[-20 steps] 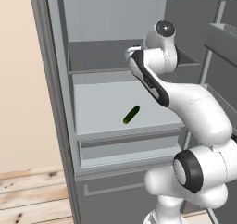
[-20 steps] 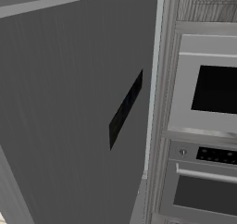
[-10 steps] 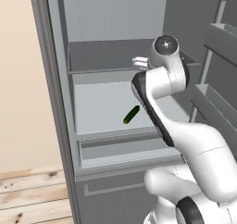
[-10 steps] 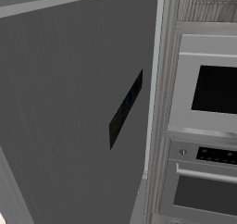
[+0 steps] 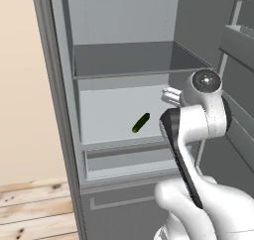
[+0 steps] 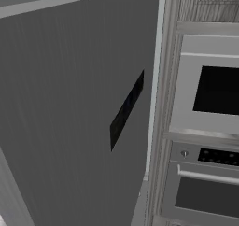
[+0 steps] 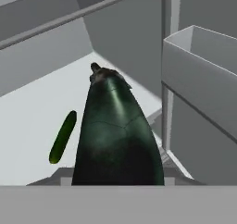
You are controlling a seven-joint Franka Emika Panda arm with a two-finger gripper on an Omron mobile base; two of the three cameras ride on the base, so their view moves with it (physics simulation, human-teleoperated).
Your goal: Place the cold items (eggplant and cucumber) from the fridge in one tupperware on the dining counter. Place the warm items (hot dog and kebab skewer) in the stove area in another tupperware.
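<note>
**Eggplant at the hand inside the open fridge, cucumber on the shelf**

Gripper (image 5: pixel 168 96) sits at the right of the fridge's middle shelf in the left base view, mostly hidden behind the white arm (image 5: pixel 198 120); only a pale end of the hand pokes out. The fingers show in the hand view, one on each side of the eggplant (image 7: pixel 118 135), which covers the bottom centre. Cannot tell if the jaws are clamped on it or apart. The eggplant is dark green-black and glossy, stem end pointing away from the camera toward the back of the fridge.

Cucumber (image 5: pixel 141 123) lies on the white middle shelf (image 5: pixel 104 120), tilted diagonally, left of the hand and apart from it. In the hand view the cucumber (image 7: pixel 62 136) is just left of the eggplant, not touching.

An empty upper shelf (image 5: pixel 134 60) sits above, a drawer (image 5: pixel 129 159) below. Door bins (image 7: pixel 199 79) stand to the right in the hand view.

Right base view: grey outer face of the fridge door (image 6: pixel 70 108) with a dark slanted handle recess (image 6: pixel 127 109), and a wall oven (image 6: pixel 205 122) beside it. The oven panel has small marks too blurred to read. No legible brand or label anywhere.
</note>
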